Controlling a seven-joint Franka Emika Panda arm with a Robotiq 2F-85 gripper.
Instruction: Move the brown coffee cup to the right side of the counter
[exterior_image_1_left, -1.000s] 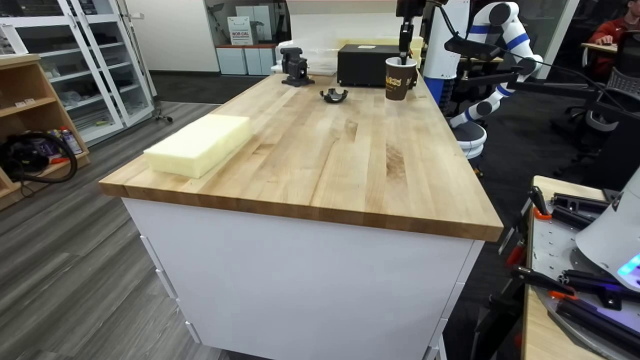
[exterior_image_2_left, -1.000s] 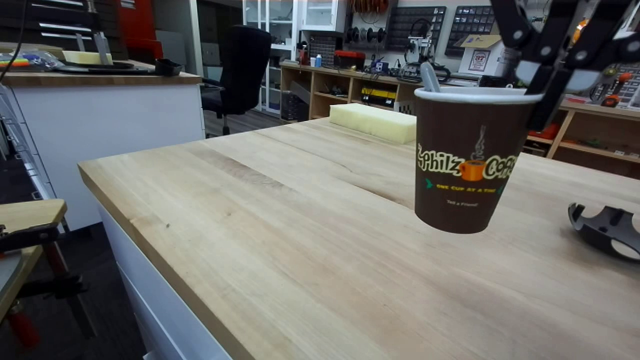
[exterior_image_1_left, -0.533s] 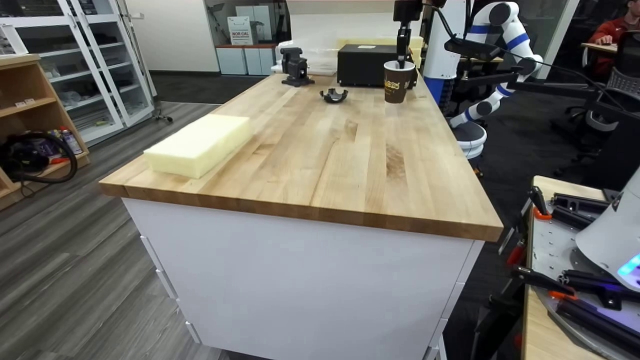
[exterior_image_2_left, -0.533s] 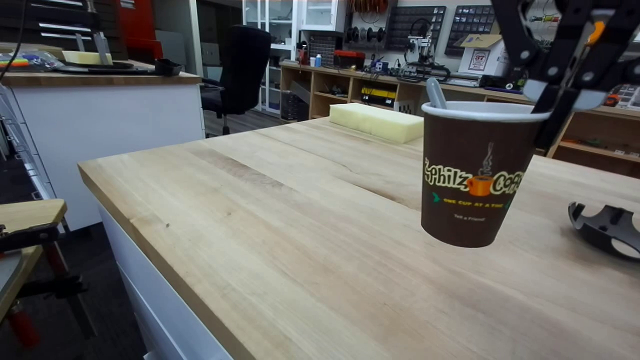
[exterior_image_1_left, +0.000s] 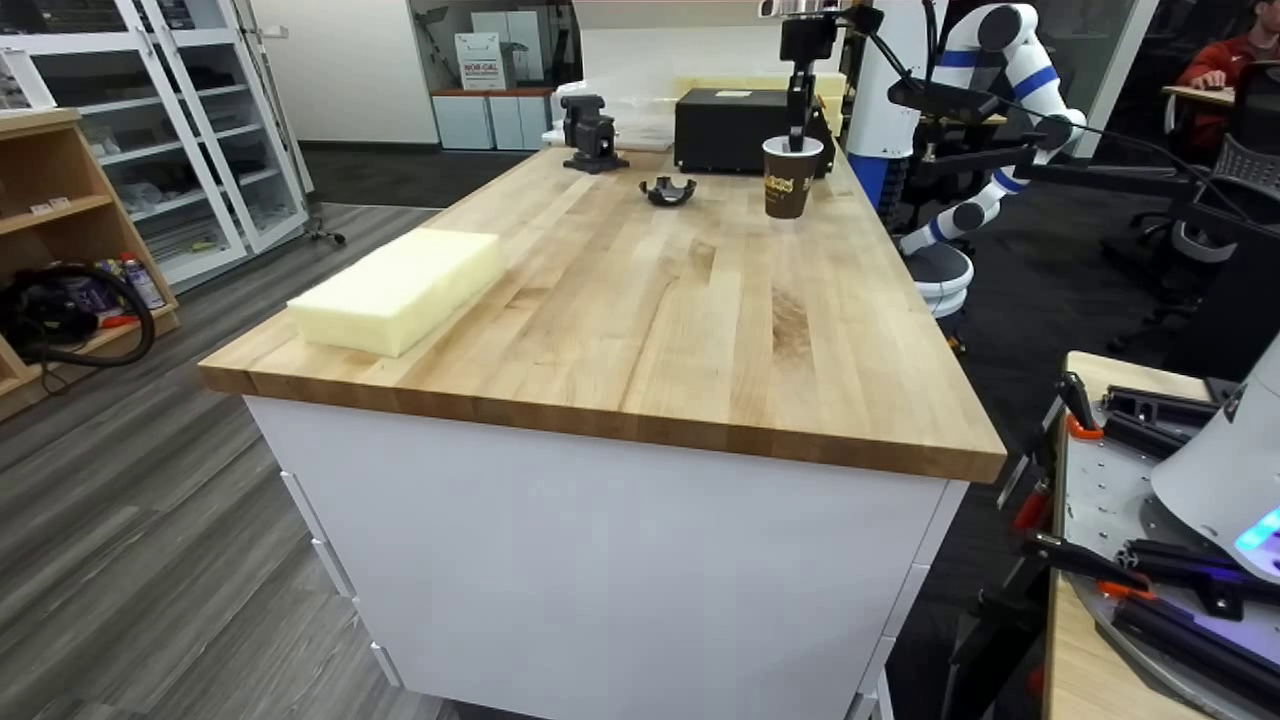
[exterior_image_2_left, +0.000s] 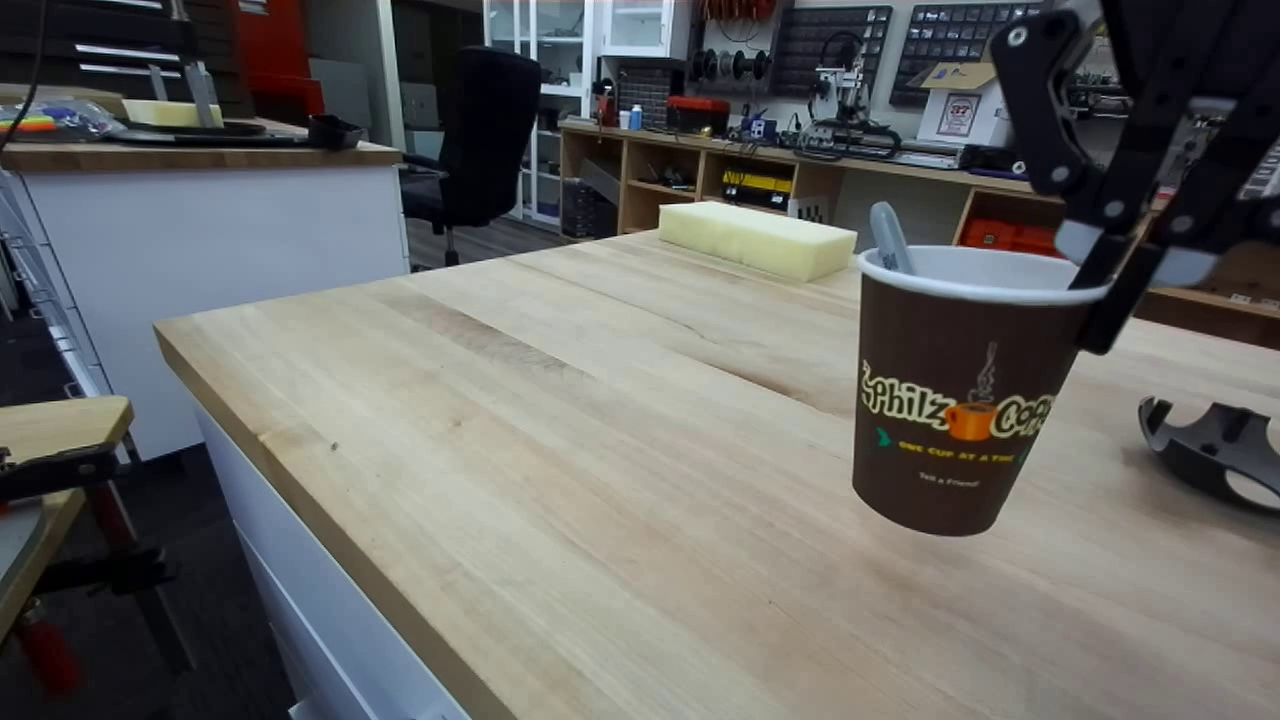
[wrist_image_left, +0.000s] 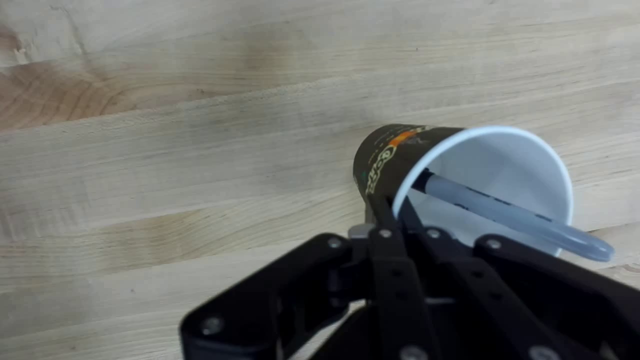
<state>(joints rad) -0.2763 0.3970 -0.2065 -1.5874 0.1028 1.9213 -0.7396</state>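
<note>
The brown coffee cup (exterior_image_2_left: 960, 400) reads "Philz" and then a word beginning "Co", its end curving out of sight, with "ONE CUP AT A TIME" and "Tell a Friend!" beneath. In an exterior view a white box (exterior_image_1_left: 483, 62) says "NOR-CAL". The label (exterior_image_2_left: 960, 115) on an open-flapped box (exterior_image_2_left: 993, 112) and the marks on the pen (wrist_image_left: 517, 218) are too indistinct to read.

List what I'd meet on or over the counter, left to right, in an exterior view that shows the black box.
Pale yellow block, black vise-like device, curved black piece, brown coffee cup. Left out as overlapping: things such as the black box and the claw.
</note>
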